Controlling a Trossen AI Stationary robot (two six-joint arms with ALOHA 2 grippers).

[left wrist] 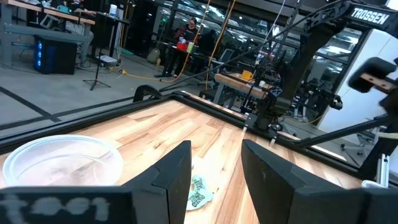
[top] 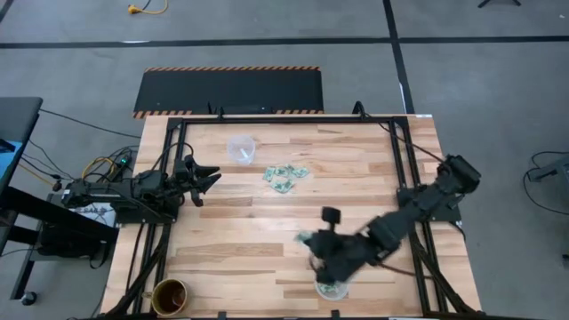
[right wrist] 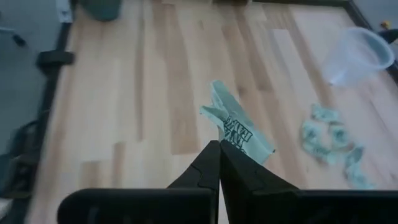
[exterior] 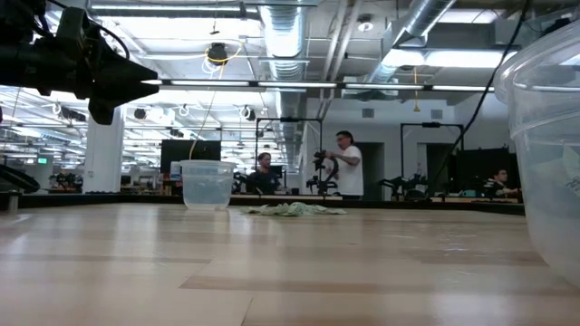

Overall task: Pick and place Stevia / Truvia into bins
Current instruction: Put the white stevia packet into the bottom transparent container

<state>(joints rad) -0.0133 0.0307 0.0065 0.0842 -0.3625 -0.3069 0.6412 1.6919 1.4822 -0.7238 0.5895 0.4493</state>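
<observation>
**A:** What does the overhead view show?

**B:** A wooden table (top: 267,240). One clear cup (top: 241,148) stands near twelve o'clock and looks empty. Just beside it, toward three o'clock, lies a loose pile of green-and-white packets (top: 284,176). A second clear cup (top: 332,290) sits at the six o'clock edge with some packets inside. A brown cup (top: 169,297) stands at seven o'clock. The right gripper (top: 308,240) hangs above the table just inward of the second cup, with a pale packet at its tip. The left gripper (top: 212,177) waits at nine o'clock.

**A:** And from table height?

**B:** The far clear cup (exterior: 206,185) stands upright and looks empty. The packet pile (exterior: 294,209) lies flat beside it. The near cup (exterior: 550,145) fills the three o'clock edge; its contents are a blur. The left gripper (exterior: 136,80) hovers high at ten o'clock. People stand in the room behind.

**A:** The left wrist camera?

**B:** Its fingers (left wrist: 171,177) stand apart, holding nothing. The empty clear cup (left wrist: 59,160) is close by, with one packet (left wrist: 199,193) of the pile showing between the fingers.

**A:** The right wrist camera?

**B:** The right gripper (right wrist: 219,163) has its fingers pressed together, pinching a single packet (right wrist: 236,127) above bare wood. Beyond it lie the pile (right wrist: 333,144) and the far clear cup (right wrist: 357,55).
</observation>
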